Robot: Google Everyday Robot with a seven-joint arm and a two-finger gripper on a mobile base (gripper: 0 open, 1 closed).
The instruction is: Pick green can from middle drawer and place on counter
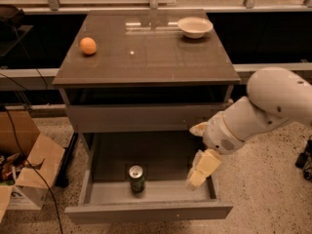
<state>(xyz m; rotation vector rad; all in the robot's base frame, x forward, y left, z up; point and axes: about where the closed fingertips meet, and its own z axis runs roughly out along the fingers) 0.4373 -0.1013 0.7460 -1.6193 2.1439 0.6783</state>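
The green can (136, 178) stands upright in the open middle drawer (151, 211), near its front and a little left of centre, silver top showing. My gripper (199, 172) hangs from the white arm over the drawer's right side, to the right of the can and apart from it. The fingers (204, 165) are cream-coloured and point down into the drawer; they hold nothing. The counter (146, 52) is the glossy grey-brown top above the drawers.
An orange (88, 46) lies on the counter's left and a white bowl (195, 27) at its back right. The upper drawer front (141, 117) is shut. A cardboard box (29, 172) stands on the floor at the left.
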